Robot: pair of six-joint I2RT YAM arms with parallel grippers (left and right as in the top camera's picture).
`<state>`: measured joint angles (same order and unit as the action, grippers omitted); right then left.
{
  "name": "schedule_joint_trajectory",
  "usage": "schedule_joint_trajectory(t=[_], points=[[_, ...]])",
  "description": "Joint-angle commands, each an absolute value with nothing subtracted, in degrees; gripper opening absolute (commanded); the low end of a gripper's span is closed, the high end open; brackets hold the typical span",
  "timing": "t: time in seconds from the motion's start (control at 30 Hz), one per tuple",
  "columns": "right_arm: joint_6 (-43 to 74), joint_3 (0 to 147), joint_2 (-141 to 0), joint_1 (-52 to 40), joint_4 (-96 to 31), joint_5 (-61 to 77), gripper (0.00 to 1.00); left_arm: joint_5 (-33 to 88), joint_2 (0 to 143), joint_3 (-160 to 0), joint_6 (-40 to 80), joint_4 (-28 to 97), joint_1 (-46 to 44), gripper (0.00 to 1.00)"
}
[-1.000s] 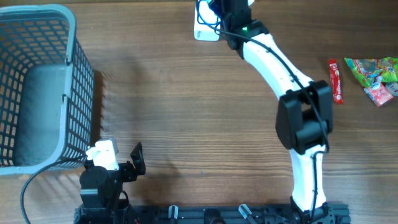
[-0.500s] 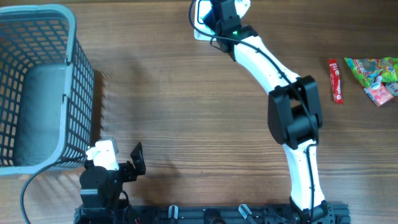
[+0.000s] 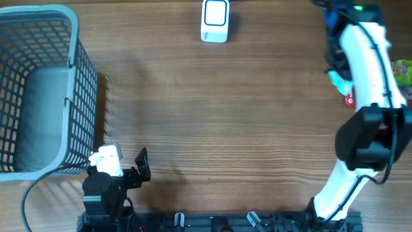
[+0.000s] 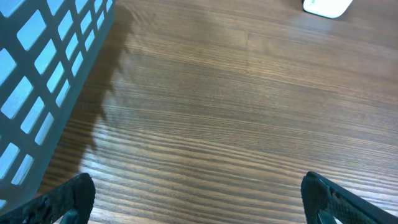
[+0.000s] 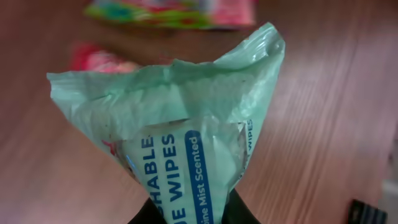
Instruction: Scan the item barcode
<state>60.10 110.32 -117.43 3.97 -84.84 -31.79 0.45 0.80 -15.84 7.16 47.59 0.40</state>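
Right gripper [image 5: 186, 216] clamped narrow on the wipes pack [image 5: 180, 124]; the pack's long axis runs straight out from the jaws, print facing the wrist camera; snack packets [image 5: 174, 12] lie beyond on the wood table [image 5: 311, 124]; left gripper [image 4: 199, 208] wide; a second ago the right arm was at the scanner [image 3: 215, 20], now well apart.

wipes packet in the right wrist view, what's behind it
Behind the wipes packet lie a blurred red wrapper and a colourful bag, on the wooden table. The packet covers whatever sits straight behind it.
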Motion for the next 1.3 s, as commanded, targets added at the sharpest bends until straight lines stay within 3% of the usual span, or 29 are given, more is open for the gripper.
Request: schedule_joint_trajectory(t=[0.0, 0.2, 0.33, 0.37, 0.4, 0.43, 0.63, 0.77, 0.87, 1.0, 1.27], points=[[63.0, 104.7, -117.8, 11.1, -84.1, -32.1, 0.04, -0.1, 0.5, -15.6, 6.2, 47.5, 0.1, 1.0], [62.7, 89.8, -117.8, 21.6, -72.5, -32.6, 0.04, -0.1, 0.5, -15.6, 6.2, 47.5, 0.1, 1.0], [51.4, 87.4, -117.7, 23.9, -62.4, -28.1, 0.06, -0.1, 0.5, -15.6, 6.2, 47.5, 0.1, 1.0], [46.5, 88.0, -117.4, 24.0, -60.0, -25.5, 0.35, -0.1, 0.5, -15.6, 6.2, 47.5, 0.1, 1.0], [39.8, 89.1, -116.6, 23.8, -57.5, -21.8, 0.88, -0.1, 0.5, -15.6, 6.2, 47.5, 0.1, 1.0], [37.9, 90.5, -115.0, 23.4, -57.3, -19.4, 1.0, -0.1, 0.5, -15.6, 6.2, 47.5, 0.1, 1.0], [37.3, 92.0, -100.0, 20.7, -61.1, -14.1, 1.0, -0.1, 0.5, -15.6, 6.2, 47.5, 0.1, 1.0], [25.3, 92.0, -85.8, 16.1, -63.7, 2.2, 1.0, -0.1, 0.5, -15.6, 6.2, 47.5, 0.1, 1.0], [24.1, 92.0, -74.7, 11.7, -68.7, 7.3, 1.0, -0.1, 0.5, -15.6, 6.2, 47.5, 0.1, 1.0], [27.2, 92.0, -54.9, 9.7, -76.5, 9.0, 1.0, -0.1, 0.5, -15.6, 6.2, 47.5, 0.1, 1.0], [23.5, 92.0, -36.8, 9.7, -78.5, 6.7, 1.0, -0.1, 0.5, -15.6, 6.2, 47.5, 0.1, 1.0]])
